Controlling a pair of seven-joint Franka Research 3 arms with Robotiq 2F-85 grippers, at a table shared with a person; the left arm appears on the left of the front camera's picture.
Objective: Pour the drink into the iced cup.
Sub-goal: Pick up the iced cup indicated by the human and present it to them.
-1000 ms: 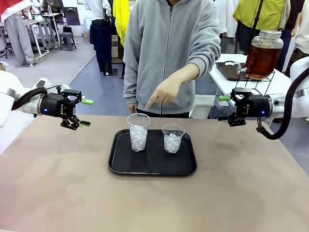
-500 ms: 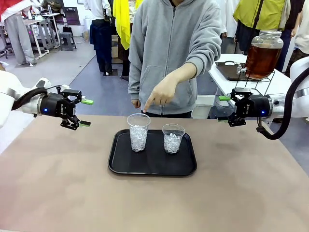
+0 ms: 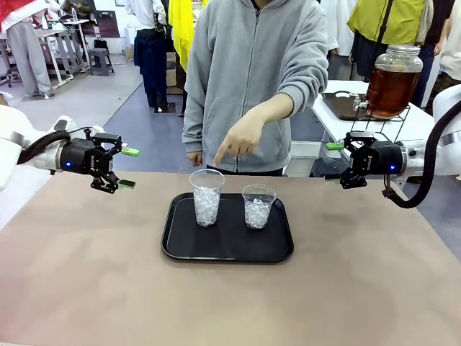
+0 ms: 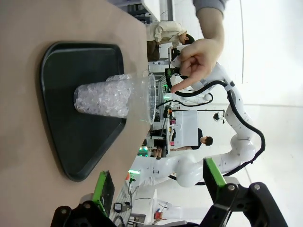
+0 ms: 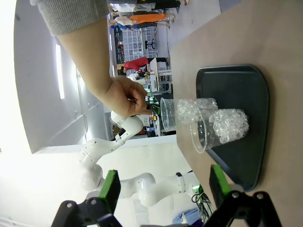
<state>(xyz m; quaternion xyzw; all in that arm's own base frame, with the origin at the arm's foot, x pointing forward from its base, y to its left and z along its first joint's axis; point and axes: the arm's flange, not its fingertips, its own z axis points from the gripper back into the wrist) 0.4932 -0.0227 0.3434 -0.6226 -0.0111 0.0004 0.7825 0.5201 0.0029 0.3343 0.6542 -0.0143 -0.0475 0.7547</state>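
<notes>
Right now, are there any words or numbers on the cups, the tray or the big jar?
None to read. The taller cup, the shorter cup, the black tray and the jar of drink carry no visible print. Anything in the background is too small or blurred.

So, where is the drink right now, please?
In the front view, the drink is in a glass jar at far right, on the white table beyond the right end effector.

A black tray (image 3: pixel 227 249) rests on the tan table (image 3: pixel 86 274), midway between both pairs of jaws and lower than them; a grey hoodie (image 3: pixel 248 79) stands beyond.
</notes>
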